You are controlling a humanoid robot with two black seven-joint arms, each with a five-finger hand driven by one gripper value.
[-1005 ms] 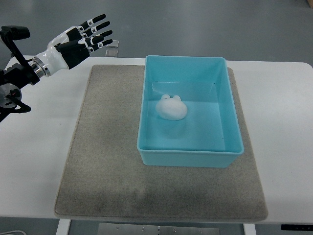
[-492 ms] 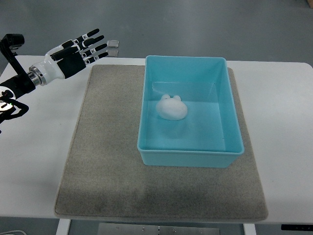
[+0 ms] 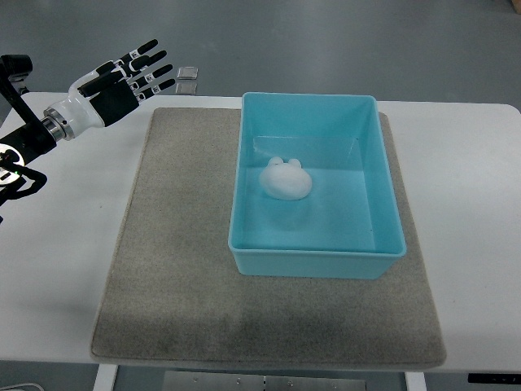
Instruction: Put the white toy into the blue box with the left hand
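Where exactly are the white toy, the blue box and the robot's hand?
small white soft toy [image 3: 286, 180], top view, its rounded body
light blue plastic box [image 3: 309, 264], top view, near wall
left hand [image 3: 120, 77], top view, black palm

Seen: white toy [image 3: 286, 180] lying inside blue box [image 3: 314, 254] on grey mat [image 3: 175, 269] atop white counter [image 3: 468, 204]. Left hand [image 3: 114, 82] raised at far left, fingers [image 3: 145, 47] spread, holding nothing, well apart from box.

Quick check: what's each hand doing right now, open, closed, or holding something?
Left hand: open, fingers spread, holding nothing, over the table's far left corner; the white toy lies in the blue box.
Right hand: not in view.
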